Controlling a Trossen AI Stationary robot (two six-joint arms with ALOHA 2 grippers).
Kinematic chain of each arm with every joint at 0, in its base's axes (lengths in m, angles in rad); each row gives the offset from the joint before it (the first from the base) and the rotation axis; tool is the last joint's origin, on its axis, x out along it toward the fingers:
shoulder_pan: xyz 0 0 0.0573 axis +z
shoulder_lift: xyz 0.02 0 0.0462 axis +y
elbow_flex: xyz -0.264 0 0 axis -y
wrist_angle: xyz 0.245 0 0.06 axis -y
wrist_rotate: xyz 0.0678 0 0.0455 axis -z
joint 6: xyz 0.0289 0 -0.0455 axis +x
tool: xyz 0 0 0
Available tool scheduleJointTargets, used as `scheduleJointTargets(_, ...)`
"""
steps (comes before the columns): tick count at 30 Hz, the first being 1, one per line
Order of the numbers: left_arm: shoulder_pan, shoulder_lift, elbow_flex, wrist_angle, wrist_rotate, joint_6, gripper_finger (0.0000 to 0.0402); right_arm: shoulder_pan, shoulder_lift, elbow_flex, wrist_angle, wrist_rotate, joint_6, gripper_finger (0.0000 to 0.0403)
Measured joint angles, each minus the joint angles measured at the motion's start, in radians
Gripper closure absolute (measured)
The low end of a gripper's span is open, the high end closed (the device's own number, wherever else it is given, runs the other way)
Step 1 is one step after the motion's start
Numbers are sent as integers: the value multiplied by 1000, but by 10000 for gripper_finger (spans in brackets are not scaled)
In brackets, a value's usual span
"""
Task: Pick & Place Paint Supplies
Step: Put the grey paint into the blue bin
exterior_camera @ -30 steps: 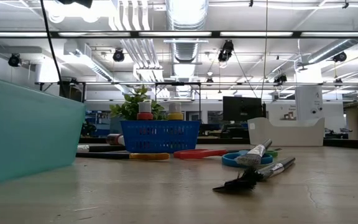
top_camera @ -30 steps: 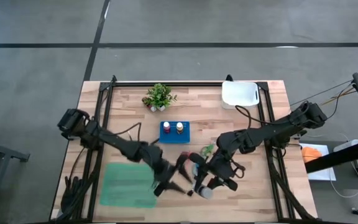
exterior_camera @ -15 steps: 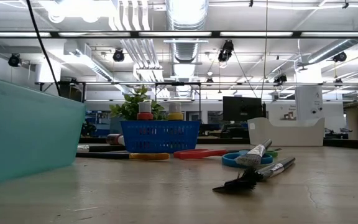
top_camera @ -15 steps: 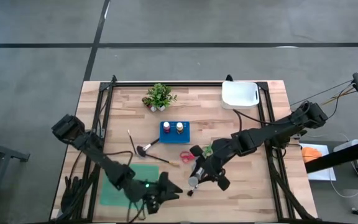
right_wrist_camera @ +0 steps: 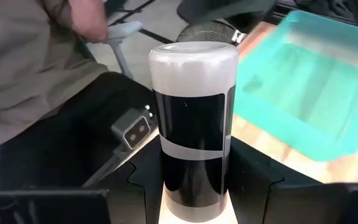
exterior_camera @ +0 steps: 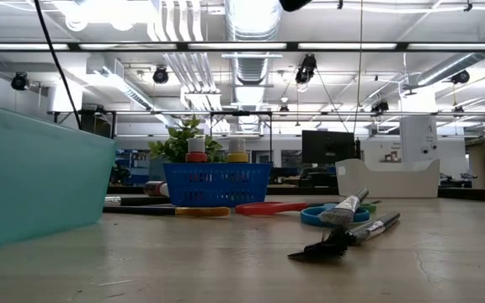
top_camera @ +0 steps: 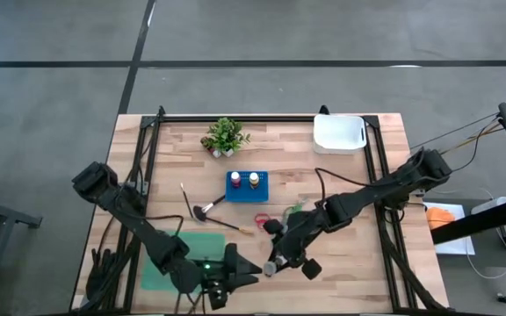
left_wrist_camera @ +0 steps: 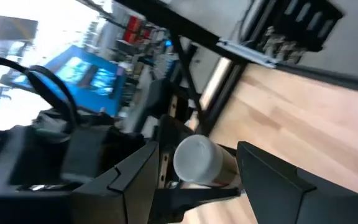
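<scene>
The right gripper [top_camera: 275, 263] is pinching a white-capped paint bottle [right_wrist_camera: 193, 121] between its two fingers, holding it above the near part of the table, just right of the green tray [top_camera: 176, 260]. The left gripper [top_camera: 240, 276] is hanging over the tray's near right corner with its fingers spread and nothing gripped; seen from its wrist, the bottle [left_wrist_camera: 199, 160] is showing between them, farther off. Brushes [exterior_camera: 348, 231] and scissors [exterior_camera: 269, 207] are lying on the table beside the blue basket [top_camera: 247, 186].
</scene>
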Motion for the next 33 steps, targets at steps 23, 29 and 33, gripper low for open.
scheduleJointTargets(23,127,0,57,-141,376,-183,177,12,25,35,1,-45,-44,268)
scheduleJointTargets(29,151,-1,61,-139,479,-212,177,11,25,34,3,-45,-49,268)
scheduleJointTargets(33,163,-2,61,-138,501,-215,177,10,25,34,-1,-45,-47,268)
